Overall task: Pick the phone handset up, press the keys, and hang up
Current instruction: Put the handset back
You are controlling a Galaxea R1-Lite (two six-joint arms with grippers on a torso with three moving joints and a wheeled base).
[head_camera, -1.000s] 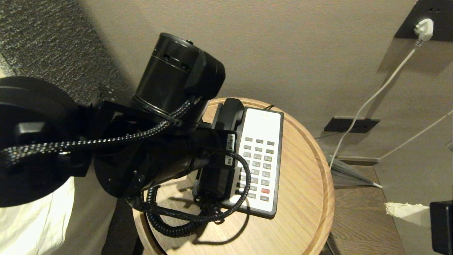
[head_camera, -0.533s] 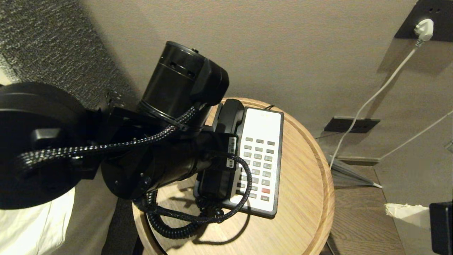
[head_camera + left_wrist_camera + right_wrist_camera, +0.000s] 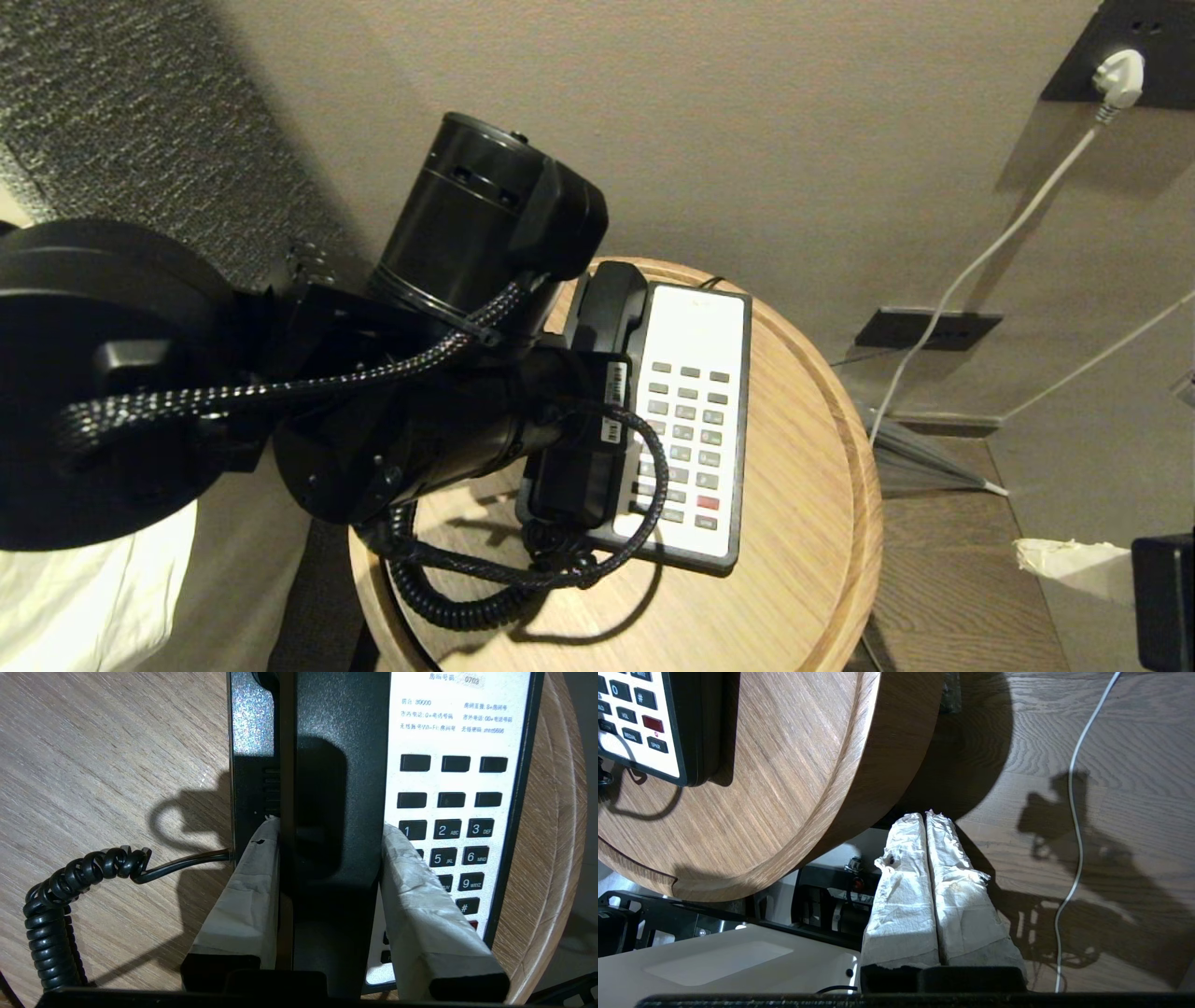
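I have the left gripper (image 3: 327, 835) straddling the phone handset (image 3: 336, 788), its padded fingers (image 3: 247, 891) pressed to both flanks, so it is closed on the receiver at about half its spread; the handset lies in its cradle along the left side of the phone base (image 3: 691, 420), on the round wooden table (image 3: 803, 560); the coiled cord (image 3: 448, 597) trails off the near end. I judge the lift past and the handset just hung up; letting go and backing away remain. The right gripper (image 3: 927, 826) hangs low beside the table's right edge, fingers pressed together, empty.
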